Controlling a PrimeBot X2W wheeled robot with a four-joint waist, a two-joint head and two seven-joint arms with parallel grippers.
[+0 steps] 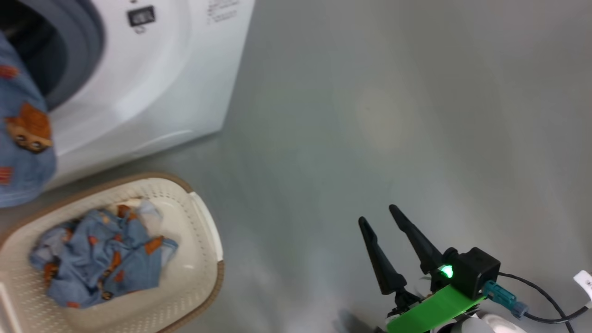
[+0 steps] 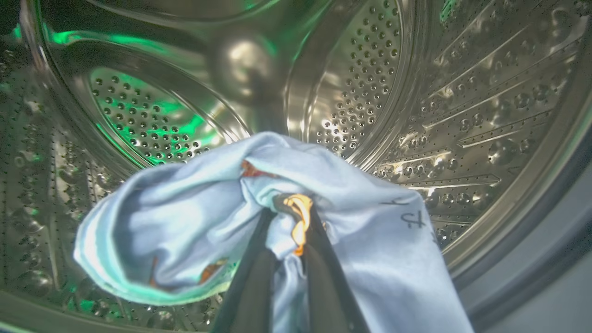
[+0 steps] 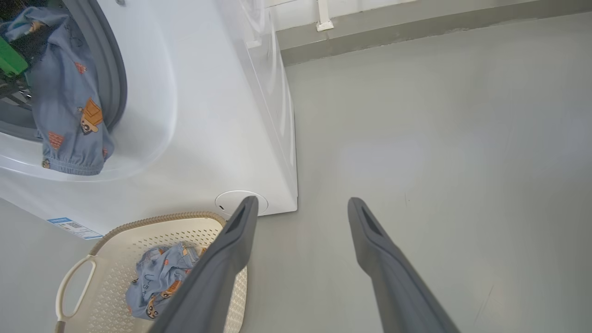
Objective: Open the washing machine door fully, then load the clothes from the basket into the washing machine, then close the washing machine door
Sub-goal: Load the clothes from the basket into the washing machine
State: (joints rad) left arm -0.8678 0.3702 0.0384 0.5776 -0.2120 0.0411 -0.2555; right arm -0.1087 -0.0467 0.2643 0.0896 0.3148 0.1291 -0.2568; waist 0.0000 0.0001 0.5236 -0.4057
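at the drum mouth your left gripper (image 2: 292, 212) pinches 1 garment (image 2: 185, 222); the drum (image 2: 370, 83) lies dead ahead, the garment's tail hanging outside.

The washing machine (image 1: 152, 83) is a white box on the grey floor (image 1: 393, 115). Its round mouth stands open, ringed by a grey rubber gasket (image 1: 78, 51), and a small blue label (image 3: 69, 226) sits low on its front. Inside gleams the perforated steel drum (image 2: 416, 92). One light blue garment (image 3: 69, 106) with orange prints hangs over the mouth's lower lip, its top bunched between the closed fingers of the left hand (image 2: 289, 208). The cream perforated basket (image 1: 203, 222), brown-rimmed with white handles, sits on the floor just before the machine, holding a crumpled bundle of matching blue clothes (image 1: 101, 259)
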